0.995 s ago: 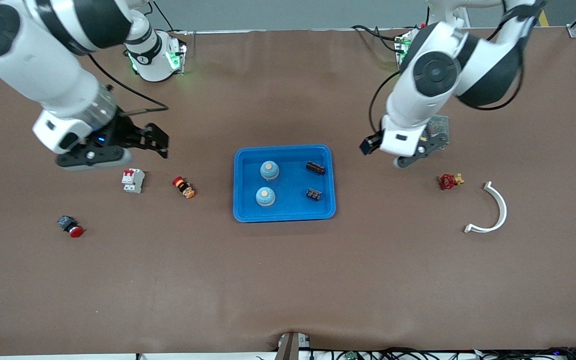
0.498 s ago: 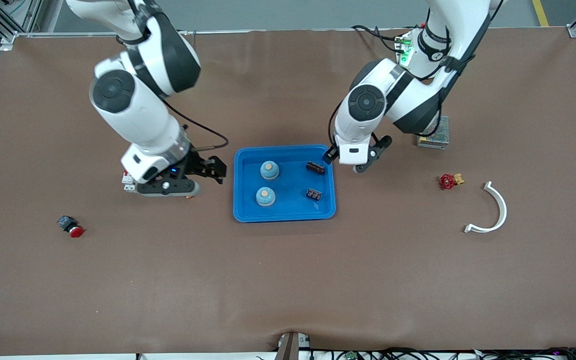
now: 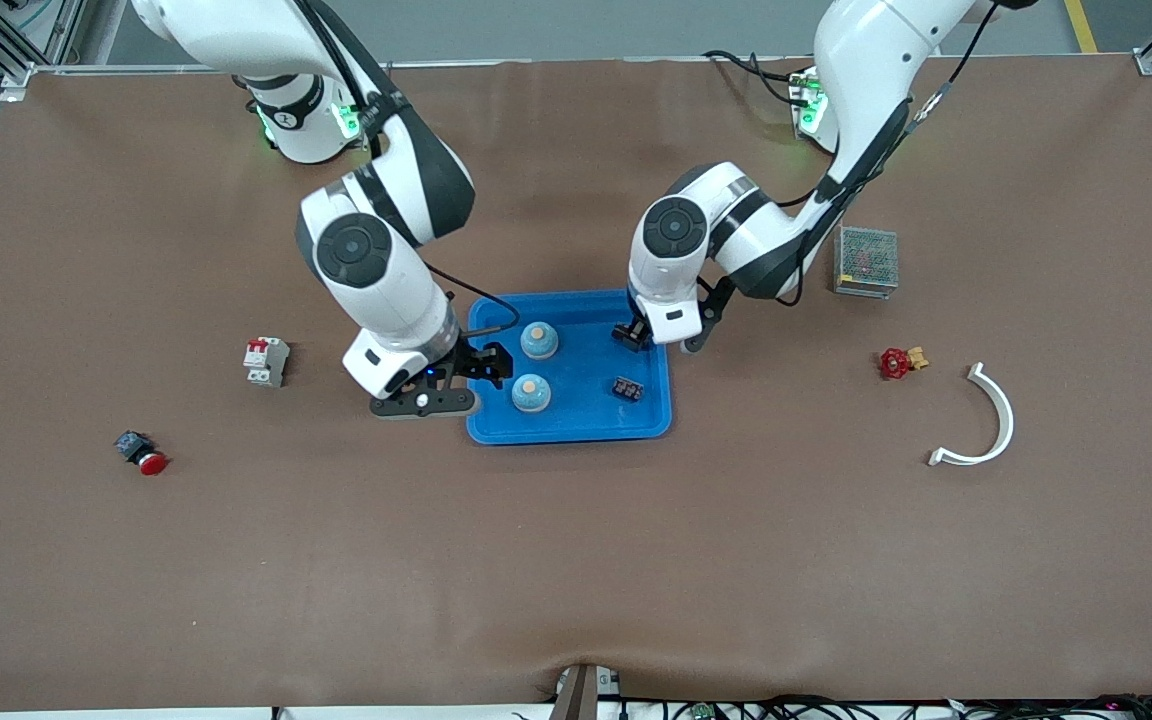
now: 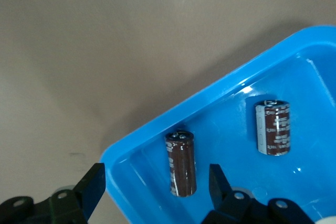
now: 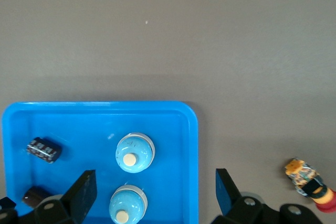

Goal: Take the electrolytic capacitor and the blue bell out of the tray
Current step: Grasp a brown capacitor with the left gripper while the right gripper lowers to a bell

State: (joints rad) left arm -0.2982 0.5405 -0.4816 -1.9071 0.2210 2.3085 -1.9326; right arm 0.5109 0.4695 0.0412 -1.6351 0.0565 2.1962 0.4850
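A blue tray [image 3: 568, 425] sits in the middle of the brown table [image 3: 576, 560], and everything else is placed here by it. Inside lie two blue bells [image 3: 539, 341] and two dark capacitors [image 3: 627, 388] — the bells in the half toward the right arm's end, the capacitors in the half toward the left arm's end. In each pair, one piece lies nearer the front camera than the other.

The left gripper [image 3: 631, 334] is down over the tray's corner at the left arm's end, on the edge farther from the front camera. Its fingers [image 4: 92, 187] stand apart, one outside the tray wall and one inside, with the brown capacitor [image 4: 181, 163] lying between them, not clamped. The second capacitor [image 4: 273, 128] lies apart from it in the tray.

The right gripper [image 3: 491, 365] hangs over the tray's edge at the right arm's end, jaws spread wide and empty. The bell nearer the front camera [image 3: 530, 393] is just beside it.

Outside the tray, toward the right arm's end, lie a white breaker switch [image 3: 266, 361] and, nearer the front camera, a red push button [image 3: 141, 453]. A small orange-and-red part [image 5: 308, 184] shows only in the right wrist view, near the tray on that same side. Toward the left arm's end are a mesh-topped box [image 3: 866, 260], a red valve [image 3: 900, 361] and a white curved bracket [image 3: 984, 420].
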